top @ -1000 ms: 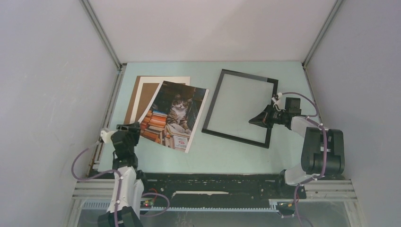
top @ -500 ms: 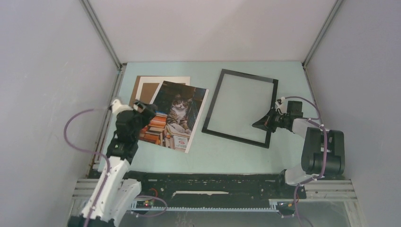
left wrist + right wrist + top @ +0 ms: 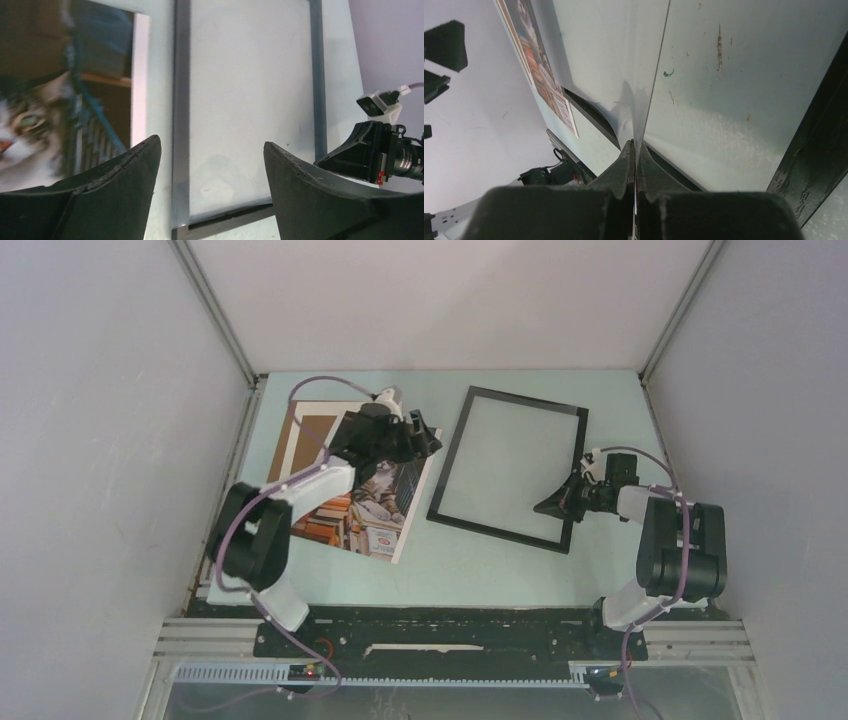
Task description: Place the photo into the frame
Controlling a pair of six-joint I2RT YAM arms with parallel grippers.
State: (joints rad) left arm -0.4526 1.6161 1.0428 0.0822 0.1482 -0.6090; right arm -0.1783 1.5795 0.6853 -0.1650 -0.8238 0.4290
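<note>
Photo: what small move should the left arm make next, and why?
Probably lower the open left gripper onto the photo edge nearest the frame and pinch it: the photo lies flat outside it, and the right gripper looks shut on the clear pane.

Left gripper (image 3: 427,437) over the photo's (image 3: 366,512) far right corner: the frame (image 3: 447,466) lies just to its right, the mat sheet (image 3: 330,408) and cardboard board (image 3: 283,445) to its left, under the photo.

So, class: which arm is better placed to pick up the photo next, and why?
Left: its open fingers hover at the photo's far corner, while the right arm's fingers are shut on the frame's pane.
</note>
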